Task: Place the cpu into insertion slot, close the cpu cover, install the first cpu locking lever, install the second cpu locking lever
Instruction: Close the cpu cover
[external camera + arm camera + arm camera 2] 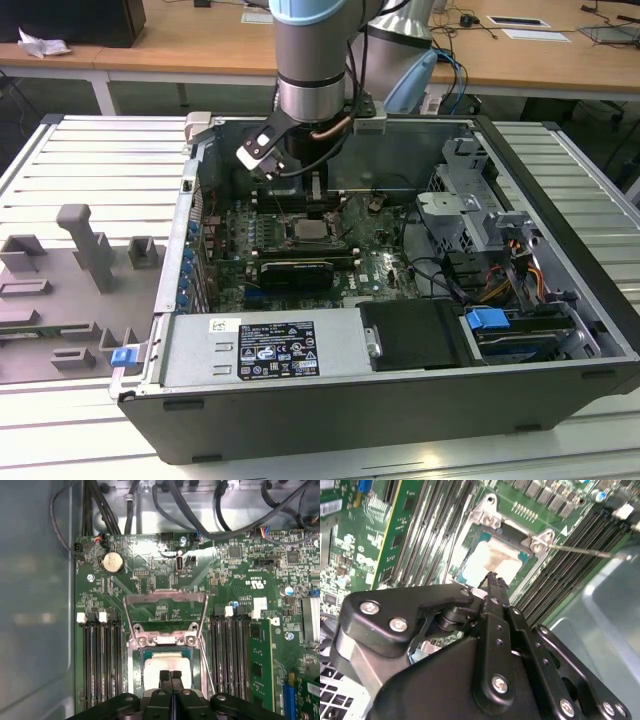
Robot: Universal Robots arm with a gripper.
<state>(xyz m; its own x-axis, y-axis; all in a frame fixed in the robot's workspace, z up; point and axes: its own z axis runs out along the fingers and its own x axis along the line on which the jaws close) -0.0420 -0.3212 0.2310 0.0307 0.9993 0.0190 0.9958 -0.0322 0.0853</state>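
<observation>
Scene: an open computer case (350, 425) lies on its side on a ribbed metal surface (100, 160), with its green motherboard (385, 265) facing up.
Arm: the robot arm (312, 70) comes down from above into the case, directly over the processor socket.
Jaws: closed together. The two black fingertips (164, 676) meet with no gap in the first wrist view, and nothing is held between them.
Cpu: the cpu (167, 661) lies flat in the socket with its dull silver top up. The fingertips are right over one edge of it. Whether they touch it cannot be told.
Cpu cover: the cpu cover (165, 598) is swung up and open, standing off the socket on its hinged edge. The green board shows through its open centre.
Locking lever: in the second wrist view a thin metal rod (580, 552) runs out from one corner of the socket, above the memory slots.
Memory slots: long black memory slots (97, 665) line the board on both sides of the socket.
Nearby on the board: a round coin battery (113, 562) sits beyond the open cover, and a long black expansion card (297, 270) lies just beside the socket.
Also in the case: a silver power supply (260, 350) with a label, and a drive bay with a blue tab (488, 322).
Outside the case: grey fixtures (85, 245) stand on the surface at the exterior view's left.
</observation>
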